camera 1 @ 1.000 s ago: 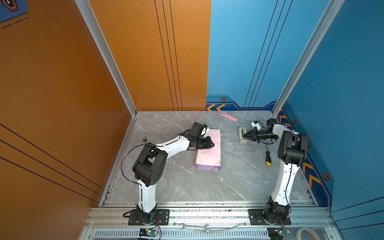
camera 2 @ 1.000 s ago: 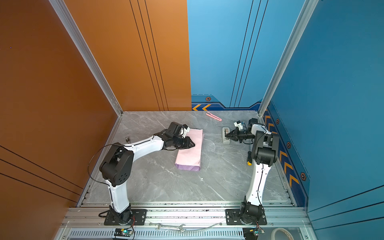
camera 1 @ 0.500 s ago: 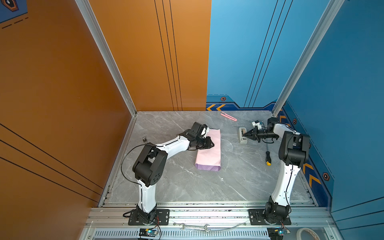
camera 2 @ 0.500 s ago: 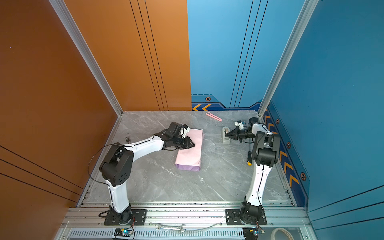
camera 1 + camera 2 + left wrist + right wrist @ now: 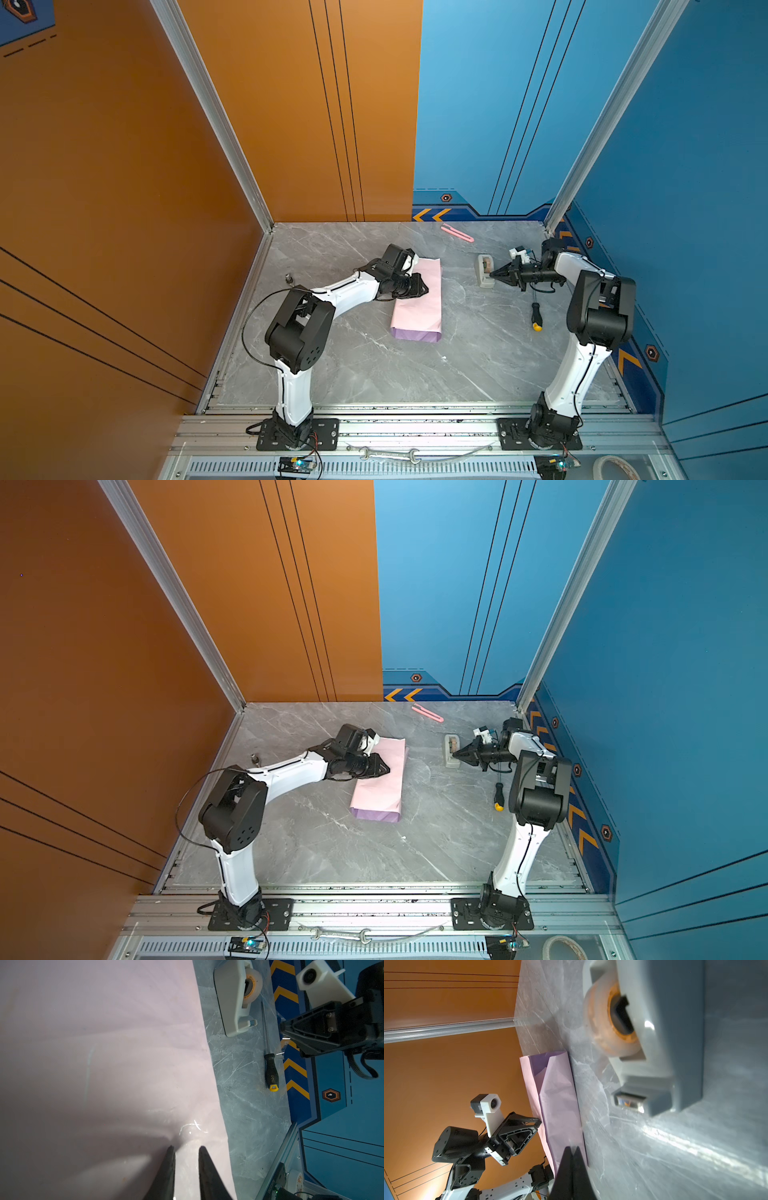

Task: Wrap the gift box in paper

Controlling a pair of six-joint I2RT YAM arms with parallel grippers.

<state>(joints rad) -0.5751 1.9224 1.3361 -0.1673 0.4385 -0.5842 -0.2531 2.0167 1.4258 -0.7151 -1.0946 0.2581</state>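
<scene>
while the left gripper (image 5: 424,289) (image 5: 386,769) (image 5: 185,1148) rests its tips on the pale pink top of the paper (image 5: 417,307) (image 5: 380,791) (image 5: 104,1043), its two fingers (image 5: 169,1169) stand a narrow gap apart with nothing clamped between them. the sheet puckers just ahead of the tips in the left wrist view. the paper lies as a long folded packet on the grey marble table (image 5: 415,374), near the middle in both top views, its near end showing lilac. from the right wrist camera one end (image 5: 550,1076) gapes open, lilac inside, with a triangular flap folded in. the gift box is hidden in every view. well apart to the right, the right gripper (image 5: 492,273) (image 5: 455,754) (image 5: 572,1148) has its fingers pressed together, the tip just beside a beige tape dispenser (image 5: 484,270) (image 5: 451,750) (image 5: 664,1043). whether it pinches any tape i cannot tell. a screwdriver (image 5: 536,316) lies near it, and a pink cutter (image 5: 457,232) lies by the back wall.
</scene>
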